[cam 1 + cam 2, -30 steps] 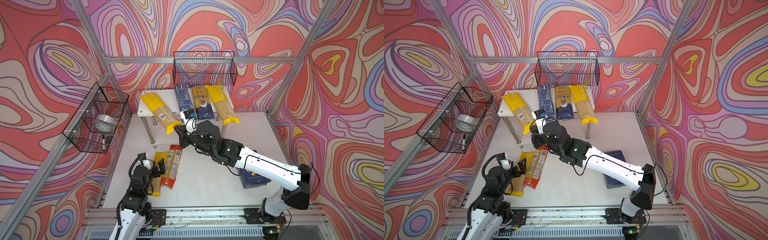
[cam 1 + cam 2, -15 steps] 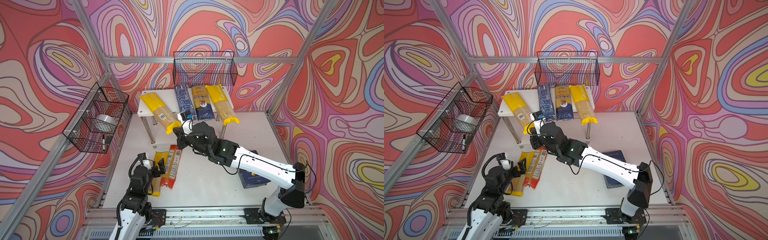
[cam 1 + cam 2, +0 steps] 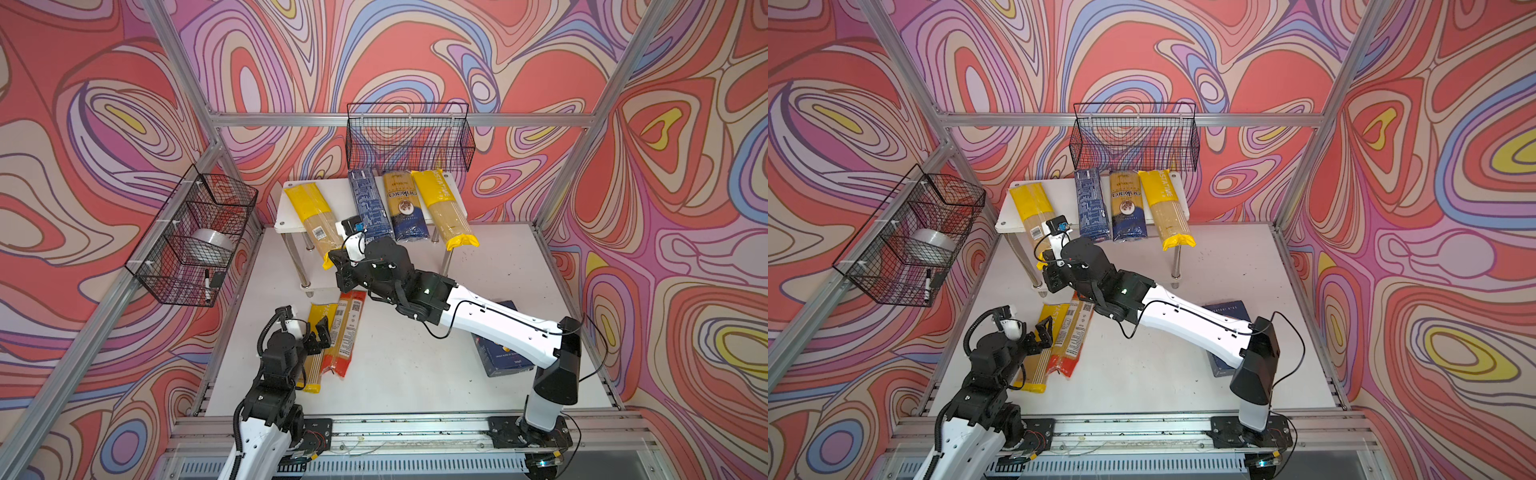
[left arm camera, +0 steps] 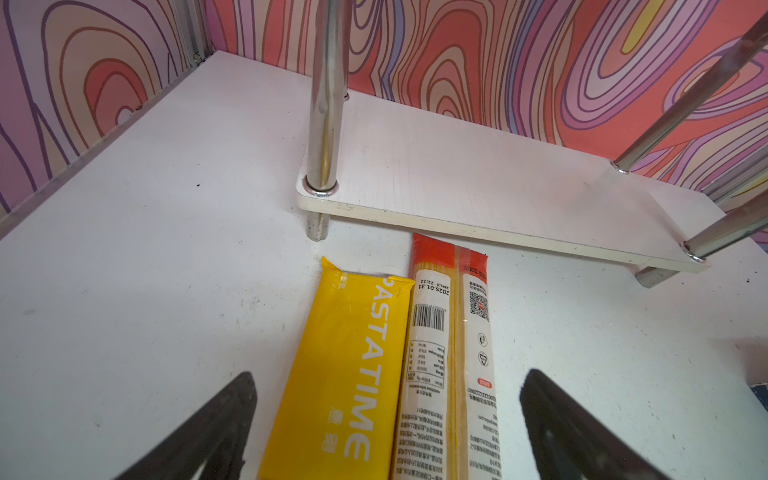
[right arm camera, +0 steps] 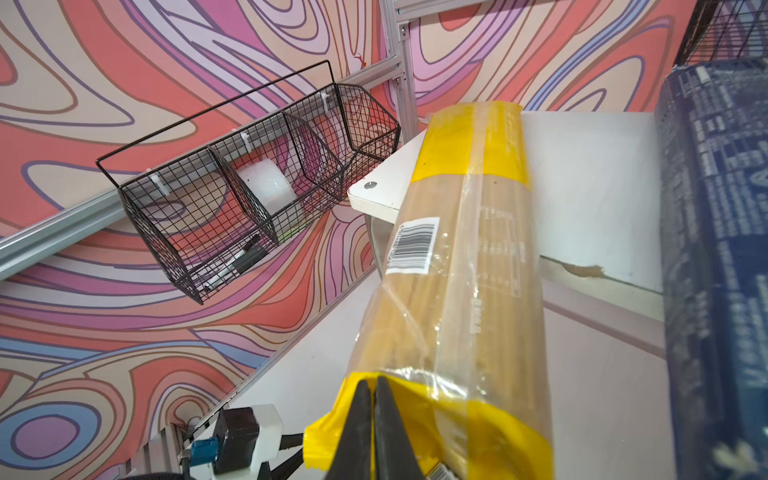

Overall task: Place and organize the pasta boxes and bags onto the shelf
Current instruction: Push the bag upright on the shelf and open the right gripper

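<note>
- The right jaws were pressed together, pinching the yellow front end of the leftmost yellow packet [image 5: 465,257]. In the right wrist view the film bunched round their tips.
- That packet lay at a slant on the left part of the top tier of the shelf [image 3: 286,210]. Its far end rested on the board and its pinched end hung past the front edge, as both top views showed.
- To its right on the same tier lay the narrow blue packet [image 3: 368,203], the ankara packet [image 3: 404,208] and the second yellow packet [image 3: 441,208]. They lay side by side, running front to back, and the last one's yellow end also overhung the front edge.
- The left jaws were spread wide, low over the surface [image 3: 415,374] in front of the shelf. In the left wrist view the PASTATIME packet [image 4: 345,365] and the red-ended packet [image 4: 449,353] lay between them. The jaws did not touch the surface.
- Those two packets lay flat, touching along their long sides. Their far ends were just in front of the shelf's lower tier, and the red end reached the edge of the board.
- The wide blue box [image 3: 503,359] lay flat on the surface to the right. It was partly hidden under the right arm and well apart from both pairs of jaws.
</note>
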Action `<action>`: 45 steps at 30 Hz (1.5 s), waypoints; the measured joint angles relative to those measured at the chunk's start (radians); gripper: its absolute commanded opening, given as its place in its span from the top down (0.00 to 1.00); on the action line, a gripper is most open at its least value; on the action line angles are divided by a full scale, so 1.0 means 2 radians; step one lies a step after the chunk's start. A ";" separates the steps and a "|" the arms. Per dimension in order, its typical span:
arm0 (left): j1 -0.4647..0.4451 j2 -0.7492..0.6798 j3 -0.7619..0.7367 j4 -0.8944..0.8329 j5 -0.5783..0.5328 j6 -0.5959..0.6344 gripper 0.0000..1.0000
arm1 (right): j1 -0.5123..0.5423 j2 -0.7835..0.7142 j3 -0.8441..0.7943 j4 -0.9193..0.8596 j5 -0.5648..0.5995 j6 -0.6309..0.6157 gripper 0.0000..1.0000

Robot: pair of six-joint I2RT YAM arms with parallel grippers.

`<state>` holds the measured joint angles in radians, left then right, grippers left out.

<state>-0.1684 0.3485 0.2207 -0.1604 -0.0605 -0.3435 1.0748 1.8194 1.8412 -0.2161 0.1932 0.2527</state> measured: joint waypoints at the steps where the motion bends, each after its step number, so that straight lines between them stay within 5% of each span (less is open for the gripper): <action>1: 0.000 0.000 0.000 0.000 0.000 0.000 0.00 | 0.000 0.005 0.005 -0.003 -0.001 0.000 0.96; 34: 0.000 0.000 0.000 0.000 0.000 0.000 0.00 | -0.038 0.131 0.204 -0.080 -0.042 -0.008 0.84; 45: 0.000 0.001 0.000 0.000 0.000 0.000 0.00 | -0.031 0.097 0.148 -0.090 -0.060 -0.012 0.63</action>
<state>-0.1684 0.3496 0.2207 -0.1604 -0.0601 -0.3435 1.0130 2.0140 2.1376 -0.3969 0.0742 0.2279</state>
